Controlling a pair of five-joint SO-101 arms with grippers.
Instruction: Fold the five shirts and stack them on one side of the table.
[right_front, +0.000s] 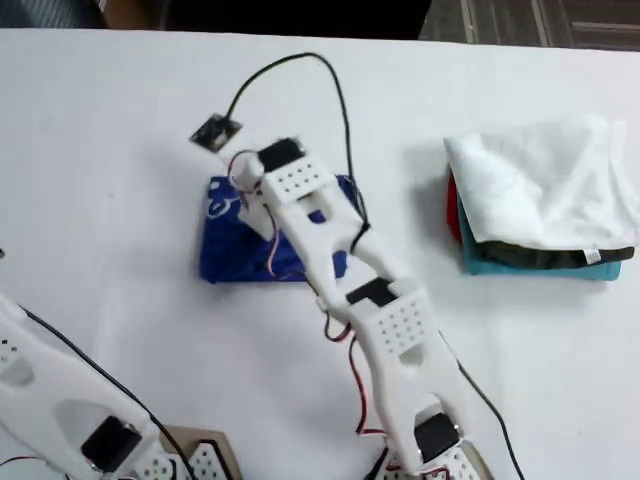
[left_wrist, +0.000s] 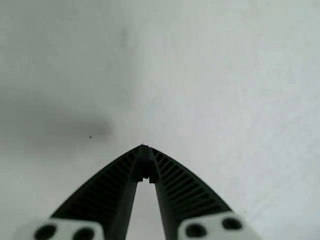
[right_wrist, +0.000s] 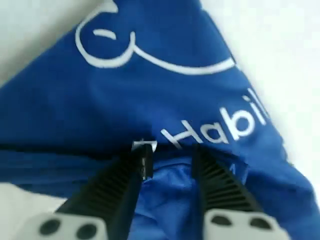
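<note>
A folded blue shirt (right_front: 225, 250) with white print lies at the table's middle. My right arm stretches over it, and my right gripper (right_front: 250, 190) is down at the shirt's far left part. In the right wrist view the right gripper (right_wrist: 167, 155) stands open with its fingertips (right_wrist: 142, 157) against the blue shirt (right_wrist: 150, 90), and wrinkled blue cloth lies between them. At the right side sits a stack: a white shirt (right_front: 545, 180) on top, a dark one (right_front: 540, 255), a teal one (right_front: 530, 268) and a red edge (right_front: 452, 215). My left gripper (left_wrist: 145, 150) is shut over bare table.
The left arm (right_front: 60, 400) rests at the near left corner. The small black part (right_front: 215, 132) on a black cable (right_front: 300, 60) is the right arm's wrist camera. The white table's far edge (right_front: 300, 35) runs along the top.
</note>
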